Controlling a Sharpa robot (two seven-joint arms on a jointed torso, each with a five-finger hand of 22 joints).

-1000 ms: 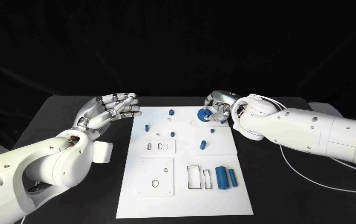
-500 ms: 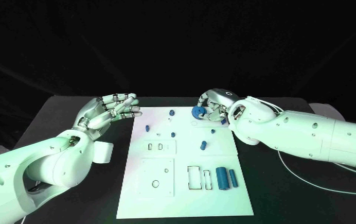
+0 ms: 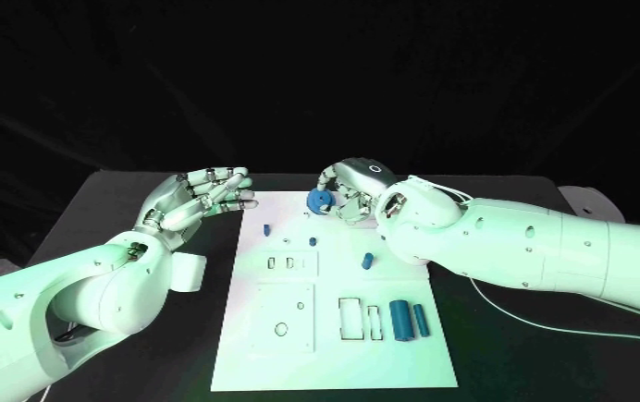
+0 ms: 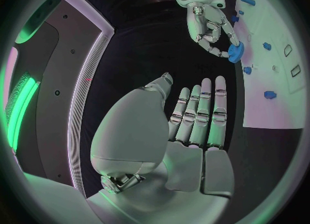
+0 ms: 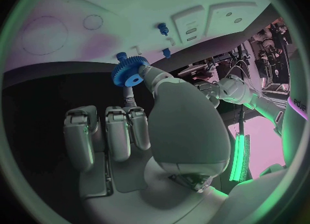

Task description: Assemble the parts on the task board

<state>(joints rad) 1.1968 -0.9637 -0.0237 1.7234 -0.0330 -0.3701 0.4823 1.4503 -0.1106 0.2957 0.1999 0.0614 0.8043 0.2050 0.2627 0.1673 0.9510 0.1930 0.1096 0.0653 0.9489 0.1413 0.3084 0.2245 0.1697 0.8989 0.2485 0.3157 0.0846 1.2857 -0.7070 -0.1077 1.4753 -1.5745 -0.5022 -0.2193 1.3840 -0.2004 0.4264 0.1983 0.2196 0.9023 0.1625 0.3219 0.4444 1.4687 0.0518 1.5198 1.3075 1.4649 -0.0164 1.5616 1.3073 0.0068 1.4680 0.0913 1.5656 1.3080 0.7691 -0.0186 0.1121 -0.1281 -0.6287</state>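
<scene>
Two white robot arms reach over a black desk [image 3: 133, 199] that carries a white task board [image 3: 334, 328] in its middle. The right hand [image 3: 350, 188] pinches a blue toothed gear [image 3: 320, 201] between its thumb and fingers, above the far edge of the task board. Compared with a second ago, this hand and its gear have travelled leftward along the board's far edge, from near the far right corner to about the middle of that edge. In the right wrist view the gear [image 5: 129, 74] sits at the tips of the fingers [image 5: 137, 125], its teeth and centre hole plain to see, with the board beyond it. In the left wrist view the gear [image 4: 234, 52] shows in the same grip, at the board's edge.

The left hand [image 3: 200, 196] hovers beside the board's far left corner, holding nothing, its fingers [image 4: 200, 115] nearly straight and lying side by side, thumb apart. It sits where it did a second ago.

Several small blue parts rest on the board. One small peg [image 3: 265, 230] stands near the left edge, another [image 3: 313, 241] just to its right, and a third oval piece [image 3: 365, 259] lies nearer the right side. Two blue cylinders lie side by side near the board's near right corner: a thicker one [image 3: 399, 318] and a thinner one [image 3: 420, 320], next to a rectangular slot [image 3: 348, 317]. None of these pieces has shifted on the board.
</scene>
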